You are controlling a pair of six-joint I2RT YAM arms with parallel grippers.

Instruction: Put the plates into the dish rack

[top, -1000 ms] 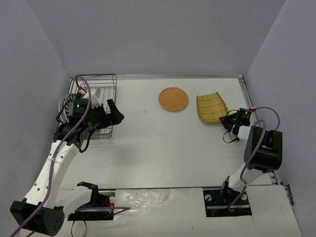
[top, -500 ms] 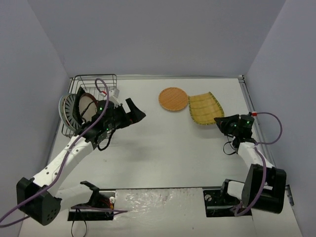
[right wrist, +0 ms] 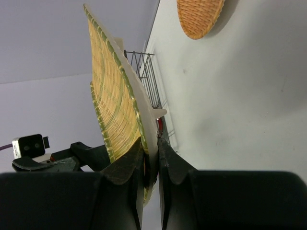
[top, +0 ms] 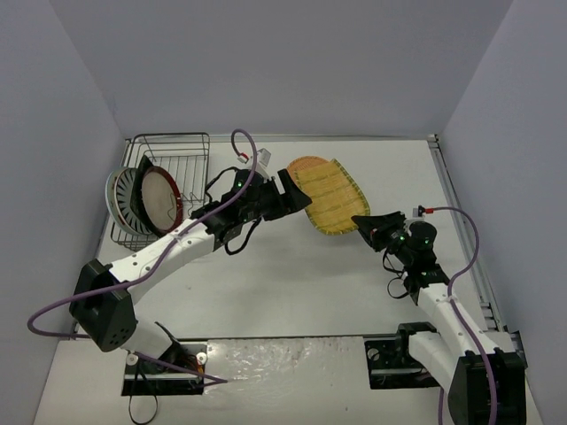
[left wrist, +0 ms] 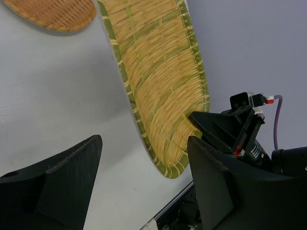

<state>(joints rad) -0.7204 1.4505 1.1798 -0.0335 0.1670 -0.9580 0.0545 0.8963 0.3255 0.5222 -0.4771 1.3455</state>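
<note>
My right gripper (top: 369,227) is shut on the near edge of the yellow-green striped oblong plate (top: 331,197) and holds it tilted above the table; in the right wrist view (right wrist: 150,158) the plate (right wrist: 112,96) stands edge-on between the fingers. My left gripper (top: 289,189) is open and empty, facing the plate's other end; in the left wrist view (left wrist: 144,177) the plate (left wrist: 158,81) is just ahead of the fingers. The orange round plate (top: 304,165) lies on the table behind it. The black wire dish rack (top: 177,155) at the far left holds the black-striped white plate (top: 122,190) and the red-rimmed cream plate (top: 159,199).
Grey walls close in the table on the left, back and right. The right edge has a metal rail (top: 461,221). The right gripper (left wrist: 225,127) shows in the left wrist view, on the plate's end. The rack (right wrist: 148,79) shows beyond the plate in the right wrist view.
</note>
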